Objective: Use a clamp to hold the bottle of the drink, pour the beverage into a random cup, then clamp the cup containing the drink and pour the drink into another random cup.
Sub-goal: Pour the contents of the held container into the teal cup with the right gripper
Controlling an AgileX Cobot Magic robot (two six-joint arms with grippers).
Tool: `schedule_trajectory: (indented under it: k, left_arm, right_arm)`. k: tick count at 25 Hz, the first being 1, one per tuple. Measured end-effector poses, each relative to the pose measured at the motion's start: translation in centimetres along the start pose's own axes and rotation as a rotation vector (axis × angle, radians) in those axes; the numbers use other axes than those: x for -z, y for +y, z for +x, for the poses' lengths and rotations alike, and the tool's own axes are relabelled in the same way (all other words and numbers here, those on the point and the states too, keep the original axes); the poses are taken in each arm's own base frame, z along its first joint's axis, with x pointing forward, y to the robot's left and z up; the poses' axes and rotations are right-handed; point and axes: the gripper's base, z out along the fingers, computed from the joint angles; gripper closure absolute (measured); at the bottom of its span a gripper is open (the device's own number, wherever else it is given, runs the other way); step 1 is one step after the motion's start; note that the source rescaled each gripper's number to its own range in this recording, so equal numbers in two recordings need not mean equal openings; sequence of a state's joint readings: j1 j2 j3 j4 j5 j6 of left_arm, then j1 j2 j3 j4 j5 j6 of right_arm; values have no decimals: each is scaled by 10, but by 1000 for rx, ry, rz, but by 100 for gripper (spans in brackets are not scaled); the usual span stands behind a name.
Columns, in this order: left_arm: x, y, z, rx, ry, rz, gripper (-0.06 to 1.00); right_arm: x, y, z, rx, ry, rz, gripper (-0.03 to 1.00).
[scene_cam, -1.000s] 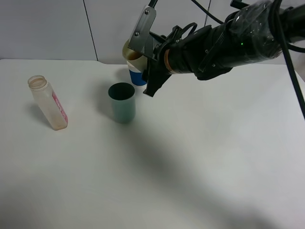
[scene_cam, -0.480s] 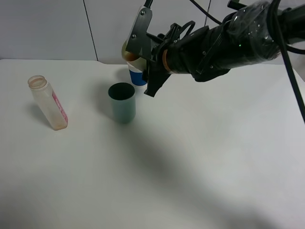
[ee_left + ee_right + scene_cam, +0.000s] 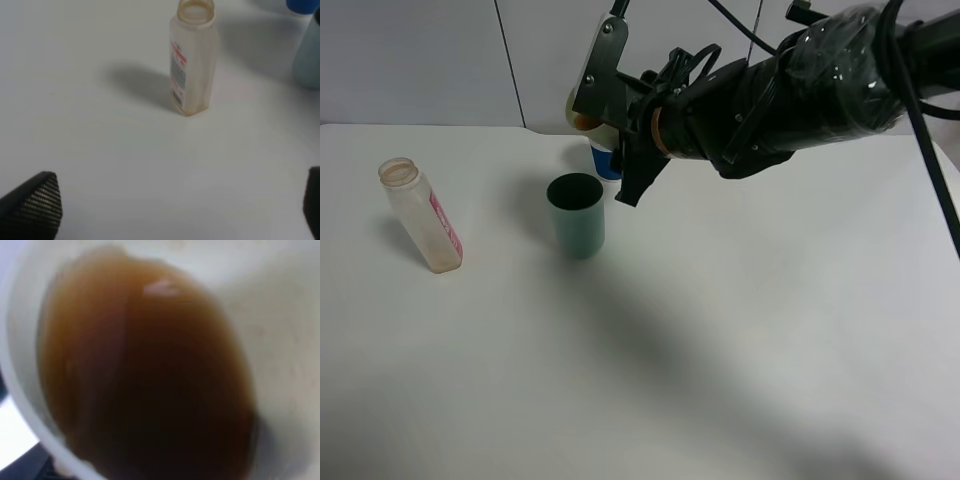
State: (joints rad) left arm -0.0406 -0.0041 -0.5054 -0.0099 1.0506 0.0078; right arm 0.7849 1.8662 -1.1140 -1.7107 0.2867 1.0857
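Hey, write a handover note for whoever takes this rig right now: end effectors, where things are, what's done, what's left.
Left end effector: open, empty, raised over the table, facing the bottle.
Right end effector: shut on the yellow-green cup, raised near the teal cup.
Done: beverage is in the yellow-green cup; bottle stands nearly empty.
To do: pour it into the teal cup.

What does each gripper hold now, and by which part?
The right gripper holds the pale yellow-green tapered plastic cup by its side wall. The left gripper is open and holds nothing.
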Motion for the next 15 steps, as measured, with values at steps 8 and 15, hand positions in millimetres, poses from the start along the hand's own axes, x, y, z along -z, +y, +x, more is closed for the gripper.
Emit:
schedule_trajectory:
  k: [8,15]
  left_arm:
    - [0,0,0,0,0,0,2]
    - [0,0,0,0,0,0,2]
  right_arm:
    - [1,2,-2,8,4,16,97]
    - [-6,11,-2,38,37,44,97]
